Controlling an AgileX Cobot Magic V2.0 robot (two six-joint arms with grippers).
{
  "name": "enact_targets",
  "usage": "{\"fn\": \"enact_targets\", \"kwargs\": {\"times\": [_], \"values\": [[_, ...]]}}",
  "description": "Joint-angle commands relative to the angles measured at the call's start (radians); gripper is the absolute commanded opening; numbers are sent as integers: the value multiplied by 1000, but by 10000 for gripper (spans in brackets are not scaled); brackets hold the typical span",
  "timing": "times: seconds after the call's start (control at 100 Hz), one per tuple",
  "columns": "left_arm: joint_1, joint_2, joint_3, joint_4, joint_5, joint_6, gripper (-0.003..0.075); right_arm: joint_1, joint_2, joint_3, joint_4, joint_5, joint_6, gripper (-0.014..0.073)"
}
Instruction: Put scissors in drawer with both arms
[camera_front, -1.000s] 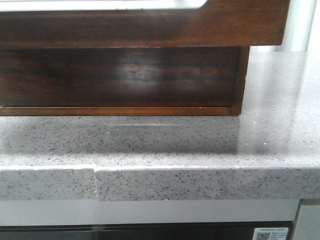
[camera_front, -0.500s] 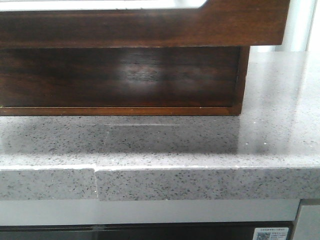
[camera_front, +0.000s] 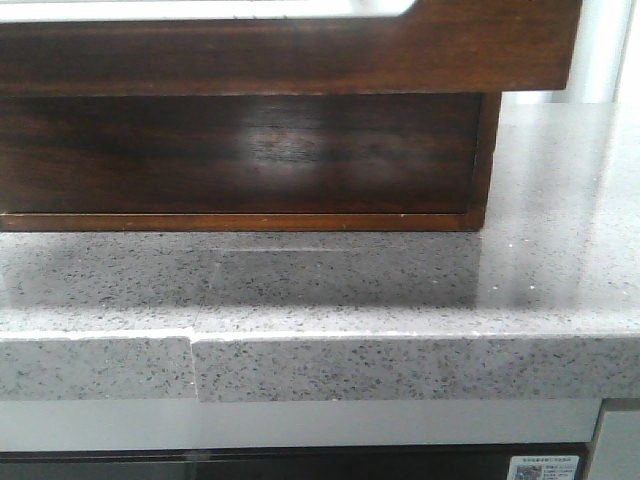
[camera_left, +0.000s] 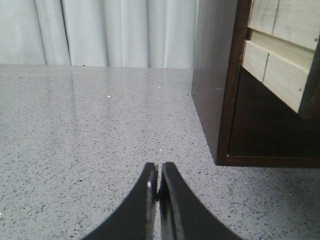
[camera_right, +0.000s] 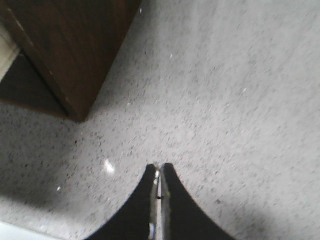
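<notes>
One drawer (camera_front: 300, 55), dark brown with a pale opening along its top edge, pulled out across the upper front view above the grey speckled counter (camera_front: 400, 290). Left gripper (camera_left: 158, 182) pressed shut on nothing at lower centre, wooden cabinet (camera_left: 220, 90) at right. Right gripper (camera_right: 160, 180) likewise pinched closed and empty over counter; no scissors seen anywhere.

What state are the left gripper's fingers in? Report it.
Shut. In the left wrist view the left gripper's two black fingers press together, nothing between them, above the grey speckled stone countertop.

Left gripper (camera_left: 158, 186), right gripper (camera_right: 160, 184): 2 black curved fingers.
</notes>
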Motion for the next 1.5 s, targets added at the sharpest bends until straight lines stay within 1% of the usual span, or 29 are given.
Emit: {"fn": "enact_targets", "kwargs": {"times": [0.0, 0.05, 0.15, 0.22, 0.34, 0.48, 0.57, 0.61, 0.69, 0.73, 0.76, 0.78, 1.05, 1.15, 1.36, 1.42, 1.49], "values": [[-3, -32, 37, -2, -88, -11, -20, -1, -87, 39, -26, -167, -2, -69], [-3, -32, 37, -2, -88, -11, -20, -1, -141, 98, -31, -250, -2, -69], [-3, -32, 37, -2, -88, -11, -20, -1, -285, 277, -33, -467, -2, -69], [-3, -32, 37, -2, -88, -11, -20, -1, -399, 394, -33, -568, -2, -69], [-3, -32, 37, -2, -88, -11, -20, -1, -575, 544, -31, -625, -2, -69], [-3, -32, 37, -2, -88, -11, -20, -1, -704, 630, -31, -635, -2, -69], [-3, -32, 37, -2, -88, -11, -20, -1, -742, 672, -35, -666, 4, -69], [-3, -32, 37, -2, -88, -11, -20, -1, -753, 692, -57, -692, 34, -69], [-3, -32, 37, -2, -88, -11, -20, -1, -776, 754, -160, -790, 135, -69], [-3, -32, 37, -2, -88, -11, -20, -1, -788, 788, -168, -849, 149, -69], [-3, -32, 37, -2, -88, -11, -20, -1, -798, 780, -160, -792, 149, -69], [-3, -32, 37, -2, -88, -11, -20, -1, -805, 778, -160, -779, 149, -69], [-3, -32, 37, -2, -88, -11, -20, -1, -807, 781, -211, -771, 151, -69], [-3, -32, 37, -2, -88, -11, -20, -1, -807, 781, -220, -771, 192, -69], [-3, -32, 37, -2, -88, -11, -20, -1, -807, 781, -228, -743, 194, -69], [-3, -32, 37, -2, -88, -11, -20, -1, -807, 781, -228, -724, 224, -69], [-3, -32, 37, -2, -88, -11, -20, -1, -807, 781, -237, -719, 224, -69]]}}
